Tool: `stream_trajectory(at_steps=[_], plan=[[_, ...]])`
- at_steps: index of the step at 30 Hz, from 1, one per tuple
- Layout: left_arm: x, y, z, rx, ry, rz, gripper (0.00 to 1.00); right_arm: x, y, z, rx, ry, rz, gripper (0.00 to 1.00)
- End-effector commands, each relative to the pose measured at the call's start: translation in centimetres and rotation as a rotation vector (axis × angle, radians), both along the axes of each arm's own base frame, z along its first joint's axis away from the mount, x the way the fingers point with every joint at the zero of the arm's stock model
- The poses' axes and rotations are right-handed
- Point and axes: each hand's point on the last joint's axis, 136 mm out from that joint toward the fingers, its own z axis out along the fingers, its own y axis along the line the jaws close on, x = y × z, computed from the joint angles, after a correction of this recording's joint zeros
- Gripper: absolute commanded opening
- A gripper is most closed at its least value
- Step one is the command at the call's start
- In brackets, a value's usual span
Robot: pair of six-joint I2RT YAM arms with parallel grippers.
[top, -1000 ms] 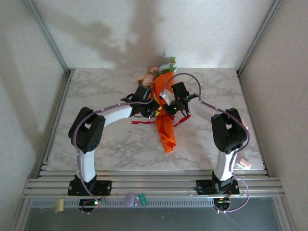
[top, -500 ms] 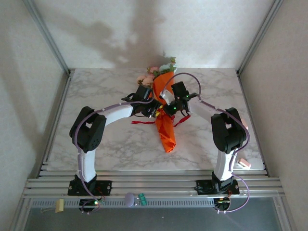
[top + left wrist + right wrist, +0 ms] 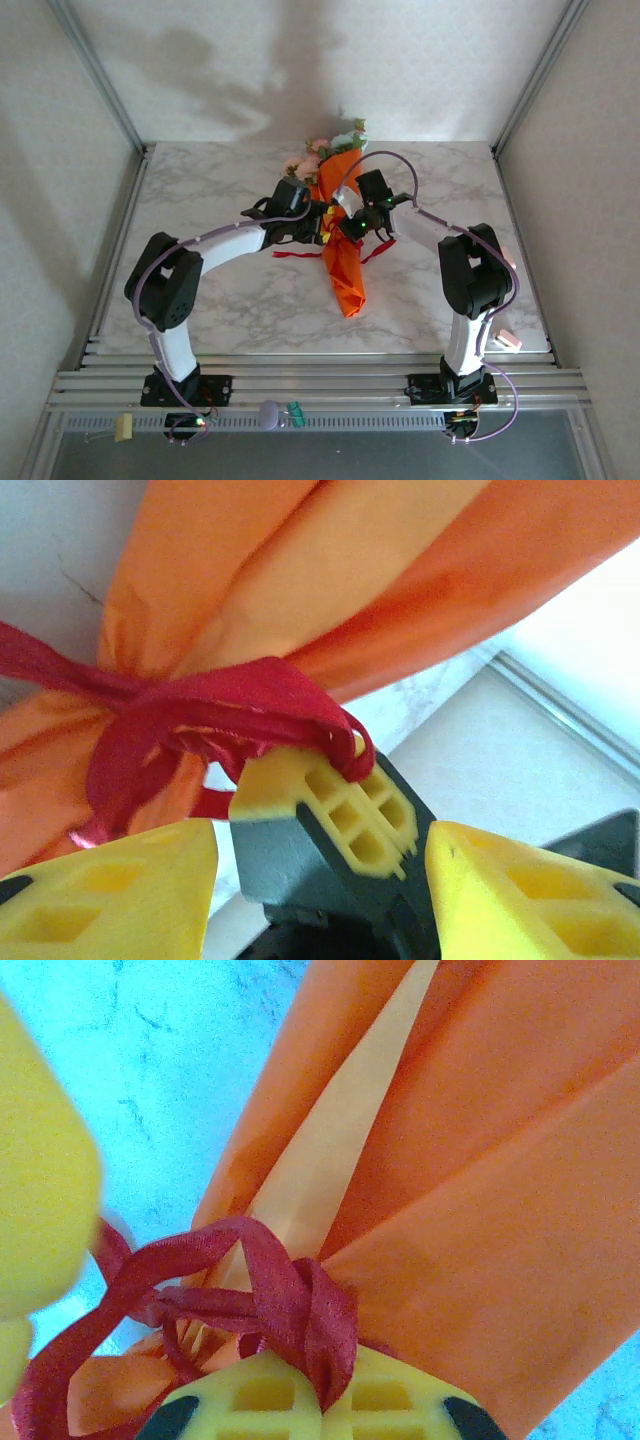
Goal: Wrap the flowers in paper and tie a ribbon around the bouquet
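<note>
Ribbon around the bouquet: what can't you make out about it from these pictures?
- Top view: the left hand and right hand cover where the ribbon crosses the bouquet; red tails poke out sideways.
- Left wrist view: the ribbon's left end leaves the frame, and its lower part passes behind the yellow fingers.
- Right wrist view: the bottom edge cuts off the ribbon's run between the fingers.

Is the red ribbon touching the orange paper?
Touching. The left wrist view shows the ribbon knotted tight around the paper, pinching it in.
</note>
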Motion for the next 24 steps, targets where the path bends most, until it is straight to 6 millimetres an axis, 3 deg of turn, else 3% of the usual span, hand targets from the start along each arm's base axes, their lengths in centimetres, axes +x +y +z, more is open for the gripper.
stream_trajectory(at_steps=[1, 12, 24], plan=[[0.4, -1.0, 1.5, -0.094, 0.003, 0.044, 0.58, -0.6, 0.2, -0.3, 0.012, 0.024, 0.014, 0.00], [1.3, -2.5, -1.2, -0.076, 0.040, -0.001, 0.56, -0.5, 0.3, -0.1, 0.016, 0.020, 0.015, 0.00], [1.2, -2.6, -3.4, -0.018, 0.063, -0.038, 0.37, -0.2, 0.3, -0.2, 0.014, 0.007, 0.005, 0.00]])
